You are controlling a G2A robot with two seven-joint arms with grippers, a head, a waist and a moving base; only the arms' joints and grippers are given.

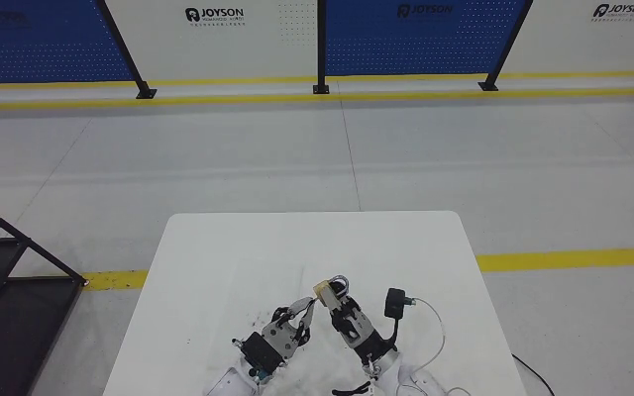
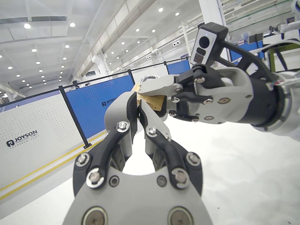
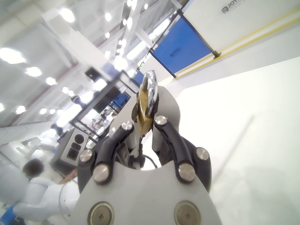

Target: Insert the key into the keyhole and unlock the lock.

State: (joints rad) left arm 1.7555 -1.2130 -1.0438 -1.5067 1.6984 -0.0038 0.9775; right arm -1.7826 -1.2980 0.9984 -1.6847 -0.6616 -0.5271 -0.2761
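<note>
A brass padlock [image 1: 328, 291] with a silver shackle [image 3: 150, 85] is held a little above the white table [image 1: 248, 257], near its front edge. My right gripper [image 3: 147, 110] is shut on the padlock's body [image 3: 143, 120], with the shackle sticking out past the fingertips. My left gripper [image 2: 137, 103] comes in from the left, its pads [image 2: 131, 111] pressed together right against the brass body [image 2: 154, 103]. The key is pinched between those pads and almost wholly hidden. From above, both grippers [image 1: 309, 309] [image 1: 339, 305] meet tip to tip at the lock.
A black metal frame [image 1: 30, 267] stands off the table's left side. Blue and white barrier panels [image 1: 416, 40] close off the floor far behind. The table's far half is bare white surface.
</note>
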